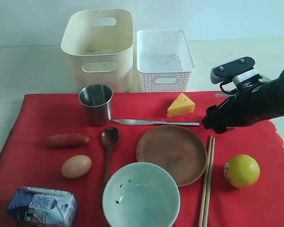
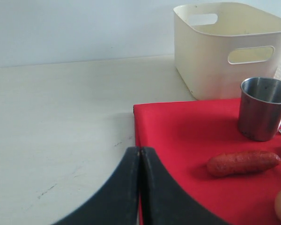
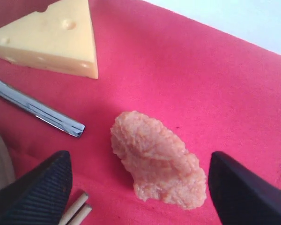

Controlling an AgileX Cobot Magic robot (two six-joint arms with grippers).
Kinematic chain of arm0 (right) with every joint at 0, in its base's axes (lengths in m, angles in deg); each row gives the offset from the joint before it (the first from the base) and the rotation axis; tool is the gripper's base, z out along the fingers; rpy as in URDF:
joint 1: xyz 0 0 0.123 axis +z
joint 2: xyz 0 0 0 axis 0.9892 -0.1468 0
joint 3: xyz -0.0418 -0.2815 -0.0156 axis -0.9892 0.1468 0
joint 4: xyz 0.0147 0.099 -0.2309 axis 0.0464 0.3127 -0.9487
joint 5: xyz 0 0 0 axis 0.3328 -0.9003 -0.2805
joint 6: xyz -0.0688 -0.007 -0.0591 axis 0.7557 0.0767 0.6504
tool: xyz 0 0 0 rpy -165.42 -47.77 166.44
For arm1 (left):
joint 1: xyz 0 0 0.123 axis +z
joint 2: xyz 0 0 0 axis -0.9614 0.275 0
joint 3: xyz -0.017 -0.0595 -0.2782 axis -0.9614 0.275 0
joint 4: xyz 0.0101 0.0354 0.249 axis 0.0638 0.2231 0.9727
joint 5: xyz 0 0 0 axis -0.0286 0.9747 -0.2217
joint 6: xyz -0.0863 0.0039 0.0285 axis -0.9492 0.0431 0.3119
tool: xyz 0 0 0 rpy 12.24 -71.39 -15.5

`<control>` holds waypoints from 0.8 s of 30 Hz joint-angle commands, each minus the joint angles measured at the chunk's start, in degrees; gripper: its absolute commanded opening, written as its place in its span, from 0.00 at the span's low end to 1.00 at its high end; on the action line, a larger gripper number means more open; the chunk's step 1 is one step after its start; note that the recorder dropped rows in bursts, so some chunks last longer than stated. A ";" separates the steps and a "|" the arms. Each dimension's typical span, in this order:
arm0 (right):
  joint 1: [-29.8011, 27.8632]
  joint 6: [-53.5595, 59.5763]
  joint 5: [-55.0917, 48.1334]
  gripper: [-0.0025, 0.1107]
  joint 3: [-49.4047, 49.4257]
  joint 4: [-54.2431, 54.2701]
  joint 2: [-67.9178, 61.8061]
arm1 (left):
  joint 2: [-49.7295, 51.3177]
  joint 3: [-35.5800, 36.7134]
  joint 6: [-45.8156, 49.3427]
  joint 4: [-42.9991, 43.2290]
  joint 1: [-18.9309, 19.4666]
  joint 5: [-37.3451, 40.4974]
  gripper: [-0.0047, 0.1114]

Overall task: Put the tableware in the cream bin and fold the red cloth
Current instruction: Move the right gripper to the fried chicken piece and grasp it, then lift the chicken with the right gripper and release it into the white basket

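Right arm [image 1: 267,97] low over red cloth [image 1: 38,113]
Right gripper [image 3: 140,180] spread wide around a pinkish lump [image 3: 154,159]; left gripper [image 2: 140,161] pinched shut, empty, by the cloth's edge.

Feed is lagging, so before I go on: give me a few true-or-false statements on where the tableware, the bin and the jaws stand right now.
1. The cream bin holds no tableware yet. True.
2. The steel cup lies on its side. False: the steel cup stands upright on the red cloth.
3. The right gripper has its jaws open, with a pinkish food lump showing between them. True.
4. The left gripper grips the sausage. False: its jaws are shut on nothing, and the sausage lies apart on the cloth.
5. The chopsticks lie in the bowl. False: the chopsticks lie on the cloth beside the plate.
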 commanded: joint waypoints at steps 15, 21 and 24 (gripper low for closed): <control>0.11 2.74 5.16 0.50 -0.51 -1.46 -5.95 | -0.33 -0.04 -0.04 -0.31 0.12 -0.46 0.06; 0.11 2.23 5.16 0.03 -0.51 -1.25 -2.97 | -0.33 -0.04 -0.04 -0.31 0.12 -0.46 0.06; 0.11 0.49 4.83 0.02 -0.51 -0.80 2.99 | -0.33 -0.04 -0.04 -0.31 0.12 -0.46 0.06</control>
